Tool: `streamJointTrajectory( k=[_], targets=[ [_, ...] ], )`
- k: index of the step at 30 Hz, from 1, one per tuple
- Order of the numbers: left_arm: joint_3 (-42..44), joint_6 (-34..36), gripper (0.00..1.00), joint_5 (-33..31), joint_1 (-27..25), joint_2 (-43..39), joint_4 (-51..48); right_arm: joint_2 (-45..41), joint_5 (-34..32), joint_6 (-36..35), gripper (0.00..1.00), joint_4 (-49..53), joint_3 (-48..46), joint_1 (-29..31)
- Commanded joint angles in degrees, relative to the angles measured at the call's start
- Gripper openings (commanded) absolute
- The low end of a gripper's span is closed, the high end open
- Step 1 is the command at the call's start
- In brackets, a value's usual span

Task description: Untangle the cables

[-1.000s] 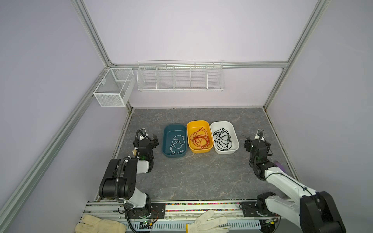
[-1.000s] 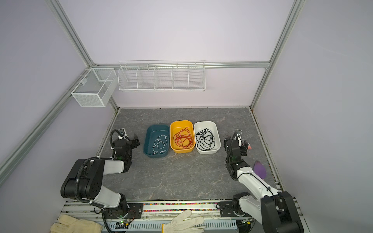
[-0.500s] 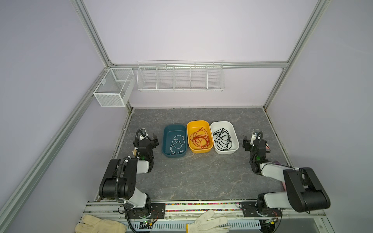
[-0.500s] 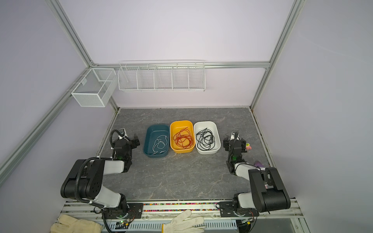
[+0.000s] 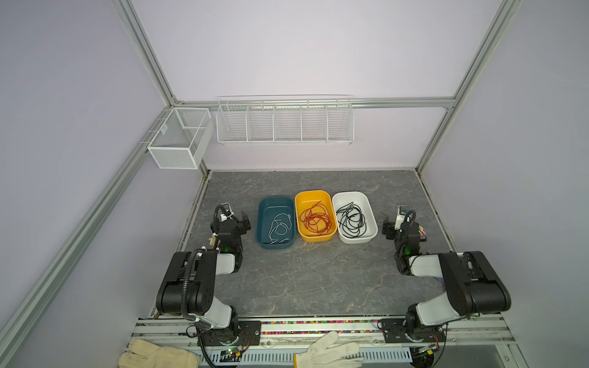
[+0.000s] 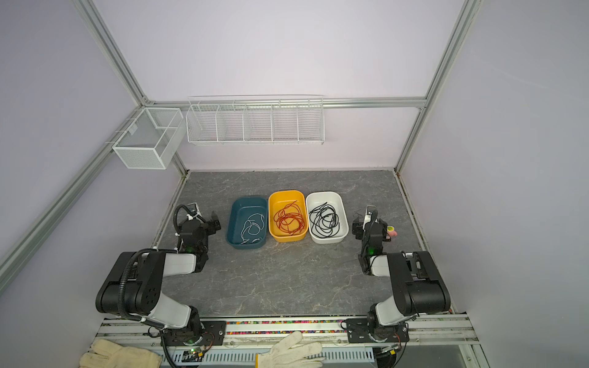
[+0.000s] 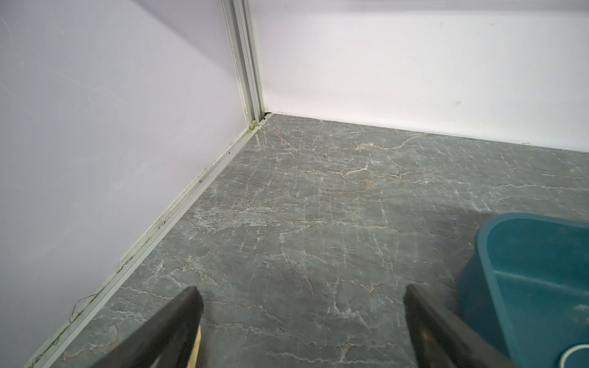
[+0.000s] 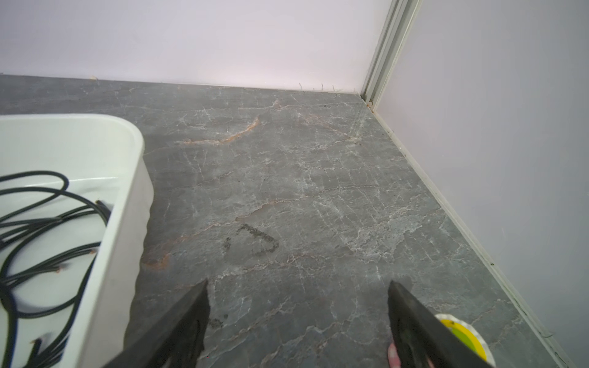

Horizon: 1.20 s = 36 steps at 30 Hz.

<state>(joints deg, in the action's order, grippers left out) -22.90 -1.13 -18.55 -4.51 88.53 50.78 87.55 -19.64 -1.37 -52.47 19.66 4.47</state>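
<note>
Three bins stand side by side mid-table in both top views. A thin white cable (image 5: 279,227) lies in the teal bin (image 5: 275,199), a red-orange cable (image 5: 316,219) in the yellow bin (image 5: 312,193), and a black cable (image 5: 351,220) in the white bin (image 5: 350,193). My left gripper (image 5: 237,220) sits low just left of the teal bin, open and empty (image 7: 301,291). To the right of the white bin my right gripper (image 5: 403,227) is also open and empty (image 8: 298,285). The right wrist view shows the black cable (image 8: 47,220) coiled inside the white bin (image 8: 127,178).
A small yellow-green and pink object (image 8: 462,337) lies on the table beside the right gripper's outer finger. White wire baskets (image 5: 285,122) hang on the back wall. Two work gloves (image 5: 328,352) lie on the front rail. Side walls stand close to both grippers.
The right arm has folded back at the elbow while its gripper stayed by the white bin. The left arm has not moved. Both grippers remain open.
</note>
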Motion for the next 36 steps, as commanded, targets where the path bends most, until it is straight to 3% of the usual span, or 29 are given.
streamJointTrajectory(
  k=[1, 36],
  targets=[
    [0.6, -0.5, 0.98, 0.3, 0.1, 0.5, 1.8, 0.5, 0.3, 0.0, 0.89, -2.8, 0.0, -0.6],
    [0.7, -0.4, 0.98, 0.3, 0.1, 0.5, 1.9, 0.4, 0.3, 0.9, 0.89, -0.7, 1.0, -1.2]
  ],
)
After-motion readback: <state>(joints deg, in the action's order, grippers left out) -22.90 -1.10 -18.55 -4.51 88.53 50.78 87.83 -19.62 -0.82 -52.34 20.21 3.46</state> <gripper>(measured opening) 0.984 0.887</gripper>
